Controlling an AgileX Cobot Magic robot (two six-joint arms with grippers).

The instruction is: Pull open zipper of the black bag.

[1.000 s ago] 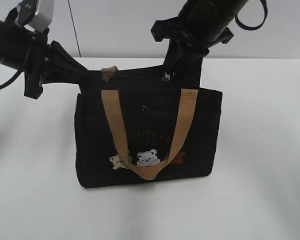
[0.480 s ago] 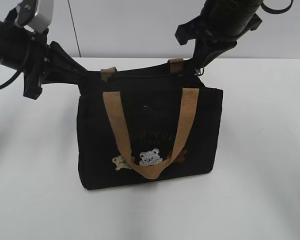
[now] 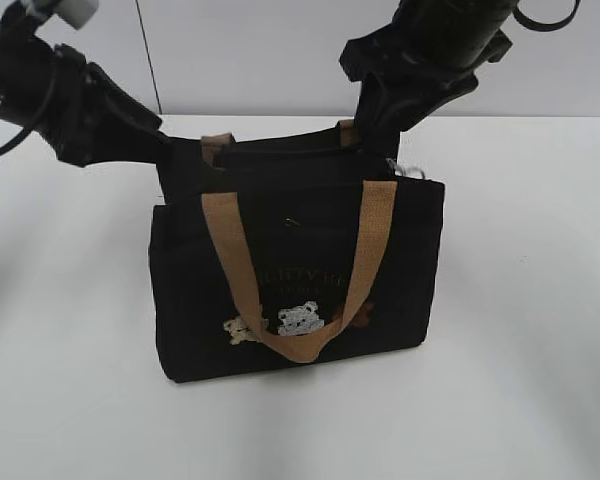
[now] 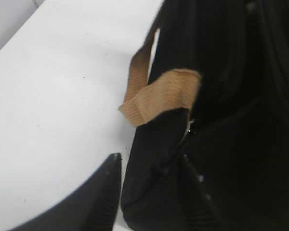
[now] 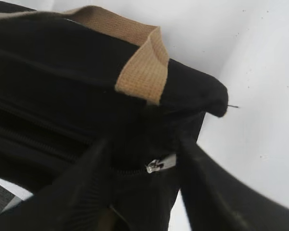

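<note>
Zipper [image 5: 135, 169] runs along the top of the black bag [image 3: 295, 270], upright mid-surface [image 3: 520, 400]; silver pull tab [image 5: 160, 164] sits at the right end, between the right gripper's [image 5: 142, 159] parted jaws, untouched. Teeth mostly lost in black fabric. Left gripper [image 4: 149, 180] angles in from far left, jaws apart astride the bag's left end, tips in view.

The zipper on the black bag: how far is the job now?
Looks done: the pull tab sits at the bag's right end. In hand: right gripper straddles the tab, open; left gripper is open around the opposite corner. Left: withdrawing both.
</note>
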